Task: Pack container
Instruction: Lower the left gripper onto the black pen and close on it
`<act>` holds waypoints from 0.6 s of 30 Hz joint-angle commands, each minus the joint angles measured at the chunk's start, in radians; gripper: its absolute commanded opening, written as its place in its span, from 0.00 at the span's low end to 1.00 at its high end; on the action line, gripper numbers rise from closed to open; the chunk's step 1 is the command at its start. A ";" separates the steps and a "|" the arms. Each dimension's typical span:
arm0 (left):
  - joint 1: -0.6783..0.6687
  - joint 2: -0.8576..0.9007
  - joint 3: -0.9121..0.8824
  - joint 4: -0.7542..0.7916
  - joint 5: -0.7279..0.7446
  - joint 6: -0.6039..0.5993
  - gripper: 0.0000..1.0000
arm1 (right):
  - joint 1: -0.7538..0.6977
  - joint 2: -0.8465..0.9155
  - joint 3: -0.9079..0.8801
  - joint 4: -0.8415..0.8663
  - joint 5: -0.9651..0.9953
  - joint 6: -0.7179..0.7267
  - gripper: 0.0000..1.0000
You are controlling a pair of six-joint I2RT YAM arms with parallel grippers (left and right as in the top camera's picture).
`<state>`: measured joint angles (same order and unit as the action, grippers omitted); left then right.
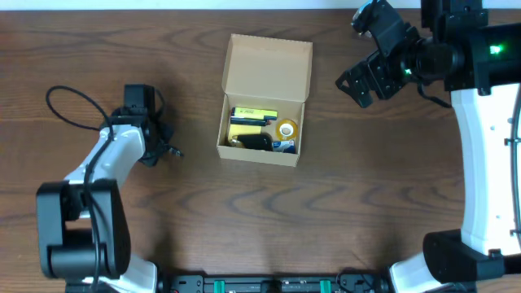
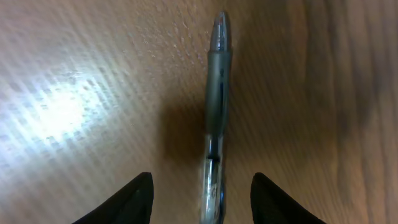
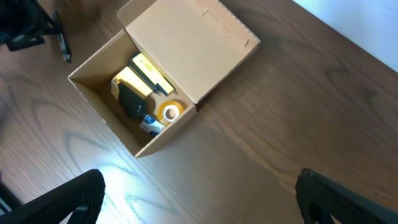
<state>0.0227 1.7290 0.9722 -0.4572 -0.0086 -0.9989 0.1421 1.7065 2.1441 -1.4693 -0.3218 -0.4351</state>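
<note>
Wood grain first: closest to us, on the table (image 2: 74, 74), a clear-barrelled pen (image 2: 217, 112) is lying flat, and the left gripper (image 2: 202, 180) hangs right over it. Its fingers (image 2: 134, 199) are spread either side of the barrel with a gap on both sides, so we'd say it isn't pinching anything right now. The pen is loose on the wood, well apart from the box.

Further in, around the middle of the table, sits the container (image 1: 269, 65), its flap lid tipped back and wide open. We can see a few things inside: a yellow pad (image 1: 241, 130), a tape roll (image 1: 286, 129), something black (image 3: 132, 102) and a bit of blue we can't identify.

Farthest out, off the box's right side, the right gripper (image 3: 200, 180) hovers with its fingers spread wide and nothing between them.

So our read is that the packing is well along. What's left looks like getting the pen into the box, then folding the flap shut. That pen pickup is probably the step in hand, going by where the left arm is parked.
</note>
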 commanded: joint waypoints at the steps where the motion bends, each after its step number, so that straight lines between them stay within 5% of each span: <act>1: 0.005 0.025 -0.008 0.005 0.010 -0.036 0.51 | -0.004 0.003 0.008 -0.001 -0.005 -0.011 0.99; 8: 0.005 0.056 -0.008 0.006 0.029 -0.065 0.49 | -0.004 0.003 0.008 -0.001 -0.005 -0.011 0.99; 18: 0.007 0.092 -0.007 -0.026 0.087 -0.109 0.27 | -0.004 0.003 0.008 -0.001 -0.005 -0.011 0.99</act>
<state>0.0257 1.7767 0.9749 -0.4629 0.0505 -1.0821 0.1421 1.7065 2.1441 -1.4693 -0.3214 -0.4351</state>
